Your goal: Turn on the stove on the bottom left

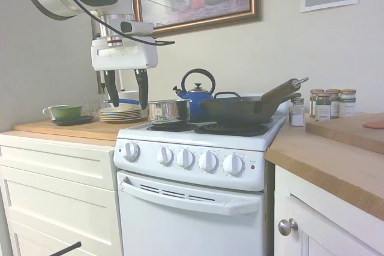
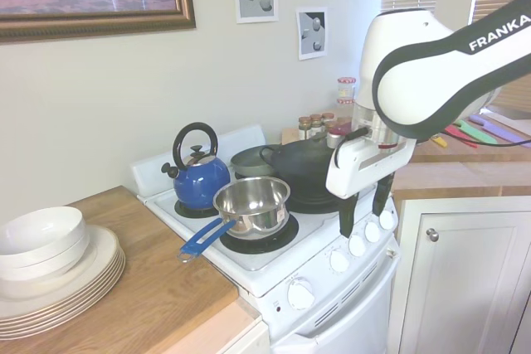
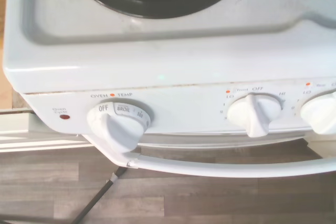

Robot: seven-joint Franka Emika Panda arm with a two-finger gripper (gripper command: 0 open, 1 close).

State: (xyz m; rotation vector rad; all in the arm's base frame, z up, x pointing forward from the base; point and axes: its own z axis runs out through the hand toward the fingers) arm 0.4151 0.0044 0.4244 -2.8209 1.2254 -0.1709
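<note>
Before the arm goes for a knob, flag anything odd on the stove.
Nothing spilled or damaged. Only the saucepan's blue handle juts toward the counter-side edge of the stove, and the wok's handle points out toward the other side.

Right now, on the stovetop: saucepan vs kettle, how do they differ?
The saucepan is bare shiny steel, open-topped, with a long blue handle pointing off the front-left burner. The kettle is blue, closed, with a black loop handle on top and a spout. The saucepan sits on the burner nearer the knobs, the kettle on the one by the wall. Both stand upright on the stove, untouched by the open gripper.
</note>
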